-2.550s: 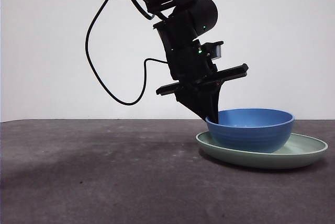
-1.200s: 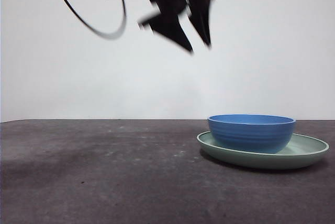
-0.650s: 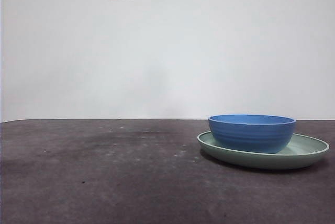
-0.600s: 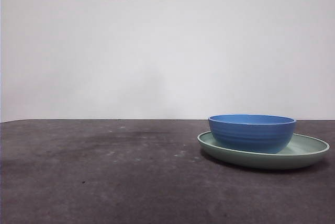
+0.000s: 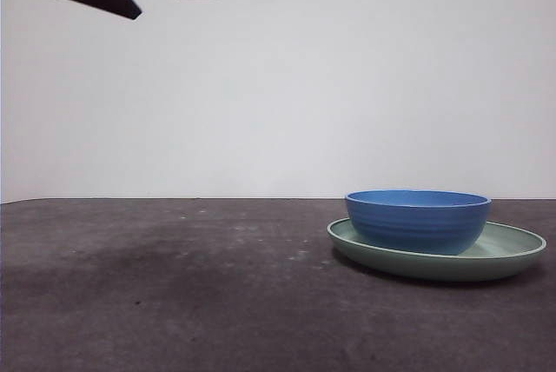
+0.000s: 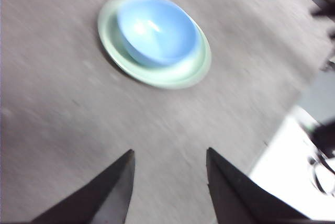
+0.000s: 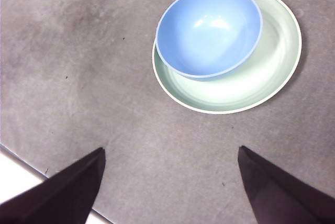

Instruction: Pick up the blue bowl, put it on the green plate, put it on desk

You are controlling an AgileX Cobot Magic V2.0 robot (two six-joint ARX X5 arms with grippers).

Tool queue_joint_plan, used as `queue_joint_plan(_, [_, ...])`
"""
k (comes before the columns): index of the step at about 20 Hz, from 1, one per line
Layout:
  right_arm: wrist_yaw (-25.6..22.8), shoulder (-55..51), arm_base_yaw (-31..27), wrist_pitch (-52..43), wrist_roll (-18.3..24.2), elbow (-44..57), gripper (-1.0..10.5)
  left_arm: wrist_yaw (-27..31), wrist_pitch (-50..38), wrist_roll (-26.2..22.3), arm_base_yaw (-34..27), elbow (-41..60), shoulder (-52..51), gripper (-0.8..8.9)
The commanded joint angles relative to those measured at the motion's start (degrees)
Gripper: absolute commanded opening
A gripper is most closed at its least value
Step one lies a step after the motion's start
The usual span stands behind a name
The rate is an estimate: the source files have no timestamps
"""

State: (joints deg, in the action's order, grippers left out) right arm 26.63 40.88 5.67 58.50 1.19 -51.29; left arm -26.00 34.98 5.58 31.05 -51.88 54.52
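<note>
We are seeing even, bright light in the front view, sharp focus, white wall nearly blown out. The green plate (image 5: pixel 512 255) is casting a soft dark shadow onto the desk (image 5: pixel 174 302) beneath its rim. Left wrist view is smearing with motion blur; the blue bowl (image 6: pixel 157 30) is showing a pale glare patch inside. Right wrist view is staying crisp, two soft highlights glinting in the bowl, a faint shadow hugging the plate's edge.

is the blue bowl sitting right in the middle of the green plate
No: in the right wrist view the blue bowl sits off-centre on the green plate, reaching one rim and leaving a wide bare crescent opposite.
</note>
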Motion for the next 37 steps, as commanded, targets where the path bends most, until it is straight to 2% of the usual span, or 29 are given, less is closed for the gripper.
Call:
queue_joint_plan(1, [-0.09, 0.20, 0.20, -0.13, -0.55, -1.03, 4.1, -1.86, -0.48, -0.59, 0.48, 1.18, -1.60, 2.21])
queue_joint_plan(10, [-0.15, 0.22, 0.20, -0.11, -1.05, -1.03, 4.1, -2.01, -0.31, -0.59, 0.46, 1.22, -1.99, 2.21])
queue_joint_plan(12, [-3.85, 0.42, 0.20, -0.20, -4.57, -1.03, 4.1, -2.01, -0.26, -0.33, 0.48, 1.22, -1.99, 2.21])
queue_joint_plan(13, [-7.96, 0.94, 0.17, -0.28, -6.01, -1.03, 4.1, -2.03, -0.26, -0.17, 0.48, 1.22, -1.99, 2.21])
queue_joint_plan(15, [-13.64, 2.84, 0.04, -1.92, -7.15, -1.03, 4.1, -2.03, -0.28, -0.28, 0.48, 1.22, -1.99, 2.21])
queue_joint_plan(16, [-14.40, 4.26, -0.22, -3.34, -7.63, -1.03, 4.1, -2.03, -0.31, -0.44, 0.48, 1.22, -1.99, 2.21])
queue_joint_plan(19, [-14.12, 11.56, -1.88, -9.03, -8.35, -1.03, 4.1, -2.03, -0.28, -0.46, 0.48, 1.22, -1.99, 2.21])
queue_joint_plan(24, [-10.32, 27.34, -5.09, -19.78, -8.17, -1.03, 4.1, -2.03, -0.24, -1.09, 0.46, 1.22, -1.99, 2.21])
queue_joint_plan(28, [-7.69, 37.75, -5.81, -25.86, -8.20, -1.03, 3.5, -2.03, -0.26, -1.60, 0.46, 1.22, -1.99, 2.21])
queue_joint_plan(32, [-6.54, 45.57, -5.81, -31.56, -8.28, -1.03, 3.4, -2.03, -0.26, -1.73, 0.46, 1.22, -1.99, 2.21])
queue_joint_plan(37, [-6.47, 51.52, -5.81, -36.00, -8.33, -1.03, 2.5, -2.03, -0.26, -1.70, 0.46, 1.22, -1.99, 2.21])
